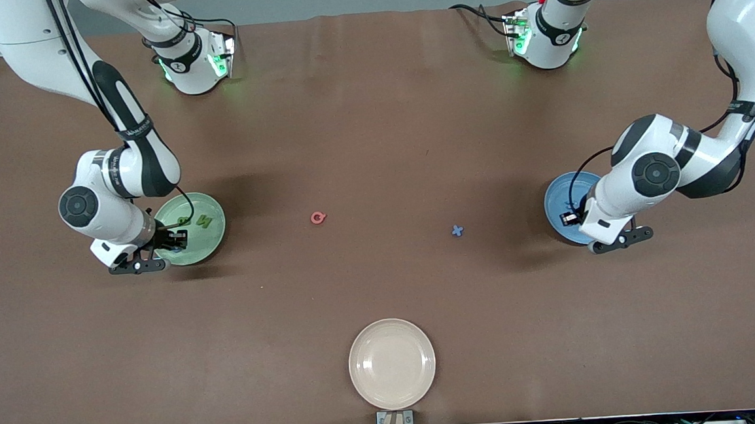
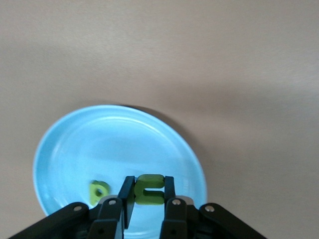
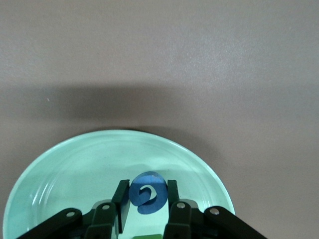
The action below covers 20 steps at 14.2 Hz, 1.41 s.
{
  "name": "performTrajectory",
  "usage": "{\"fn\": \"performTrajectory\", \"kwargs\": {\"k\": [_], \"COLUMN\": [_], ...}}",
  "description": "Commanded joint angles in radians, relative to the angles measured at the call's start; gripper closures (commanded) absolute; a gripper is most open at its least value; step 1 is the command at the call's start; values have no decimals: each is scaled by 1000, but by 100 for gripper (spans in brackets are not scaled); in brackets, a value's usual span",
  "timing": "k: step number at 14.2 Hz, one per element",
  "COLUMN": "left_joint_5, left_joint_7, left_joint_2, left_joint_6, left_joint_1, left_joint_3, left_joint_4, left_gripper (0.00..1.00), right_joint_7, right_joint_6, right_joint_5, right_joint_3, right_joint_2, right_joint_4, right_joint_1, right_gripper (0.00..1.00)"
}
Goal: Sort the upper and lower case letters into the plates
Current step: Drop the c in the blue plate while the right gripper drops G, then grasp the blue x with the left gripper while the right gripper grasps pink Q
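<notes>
My left gripper (image 1: 572,216) is over the bright blue plate (image 1: 556,200). In the left wrist view the gripper (image 2: 149,184) is shut on the green u (image 2: 150,191) just over the plate (image 2: 99,134), where the green p (image 2: 99,190) lies. My right gripper (image 1: 176,239) is over the pale green plate (image 1: 214,243), which holds the green B (image 1: 184,220) and N (image 1: 204,220). In the right wrist view the gripper (image 3: 147,190) is shut on the blue G (image 3: 148,199) over the plate (image 3: 75,159). The pink-red Q (image 1: 317,217) and blue x (image 1: 458,230) lie on the table between the plates. The blue m is hidden.
A cream-beige plate (image 1: 392,363) sits near the table's front edge, nearer to the front camera than the letters. The brown table stretches between the two arms' bases at the top.
</notes>
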Motion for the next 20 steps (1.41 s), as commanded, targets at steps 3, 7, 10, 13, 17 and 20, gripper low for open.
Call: {"fn": "performTrajectory", "kwargs": {"k": [3, 7, 10, 13, 17, 20], "left_joint_5": [61, 119, 120, 120, 120, 120], "left_joint_7": [106, 170, 182, 199, 202, 204], "left_joint_2": [15, 43, 51, 55, 57, 54], "left_joint_6": [70, 102, 122, 123, 123, 123], "left_joint_1": [32, 30, 23, 18, 18, 21], "left_joint_3": [19, 55, 79, 89, 93, 93], "left_joint_4": [-20, -17, -19, -20, -22, -20], "left_gripper": [87, 87, 87, 86, 79, 29], "right_joint_7": [-5, 58, 281, 580, 915, 1085], "right_joint_6": [-1, -116, -153, -150, -106, -38], "right_joint_5": [-11, 0, 2, 2, 12, 14], "right_joint_3": [18, 27, 39, 38, 39, 39], "right_joint_2": [-12, -29, -53, -52, -15, 58], "right_joint_4": [-8, 41, 53, 71, 122, 157], "right_joint_1": [-24, -8, 92, 263, 447, 544], "right_gripper": [0, 0, 0, 0, 0, 0]}}
